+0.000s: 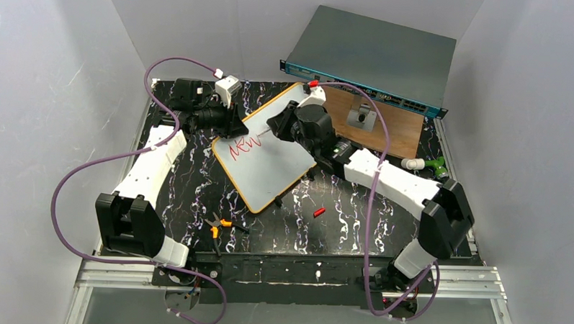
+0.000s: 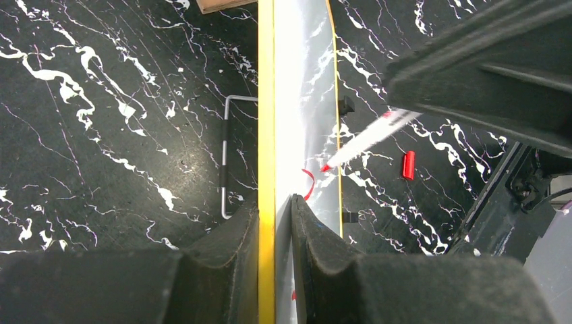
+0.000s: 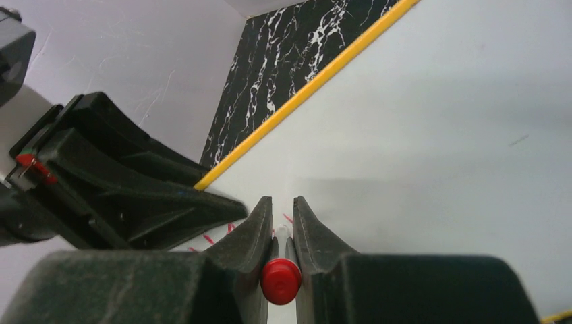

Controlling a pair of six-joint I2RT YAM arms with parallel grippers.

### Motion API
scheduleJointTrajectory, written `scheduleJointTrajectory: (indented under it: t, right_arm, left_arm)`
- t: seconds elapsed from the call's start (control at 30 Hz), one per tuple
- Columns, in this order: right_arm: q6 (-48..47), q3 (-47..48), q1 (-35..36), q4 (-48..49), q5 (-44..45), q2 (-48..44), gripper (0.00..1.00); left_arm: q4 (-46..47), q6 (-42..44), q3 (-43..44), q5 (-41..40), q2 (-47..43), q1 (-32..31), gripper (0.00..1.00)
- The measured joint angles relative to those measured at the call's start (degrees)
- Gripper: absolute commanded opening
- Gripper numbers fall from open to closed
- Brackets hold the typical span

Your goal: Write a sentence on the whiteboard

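Leftmost, at the whiteboard's left rim, the left jaws are pinched narrow on that orange edge, one finger on each face, as the left wrist view shows. The whiteboard sits near the middle of the black marbled surface, set at a slant to its edges. Below the whiteboard's lower corner lie orange-handled pliers. On the whiteboard's left part is the sentence, a red scrawl reading roughly "NEW". Just right of that writing, the marker has its red tip on or just above the white face; I cannot tell which. The right jaws, over the whiteboard's upper part, are closed on the marker's barrel, whose red end shows between them. Right of the whiteboard's lower edge lies a small red cap. Beyond its upper right corner sit a wooden board and a grey box.
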Motion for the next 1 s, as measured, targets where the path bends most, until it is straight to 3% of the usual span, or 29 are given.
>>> scheduleJointTrajectory:
  t: [0.43,0.7,1.0]
  right_arm:
    - [-6.6,-16.0,-1.2,1.9,-1.5,-20.7,0.01]
    - [-12.2,-18.1,-6.7,0.8,-2.1,-21.3,0.01]
    - [-16.7,-18.1,-7.3,1.4,-6.5,-21.3,0.01]
  left_arm:
    - [0.0,0.8,0.1,0.6,0.0,0.0,0.00]
    - [-0.1,1.8,0.1,1.9,-0.2,0.0,0.00]
    - [-0.5,2.6,0.0,1.9,-0.8,-0.5,0.00]
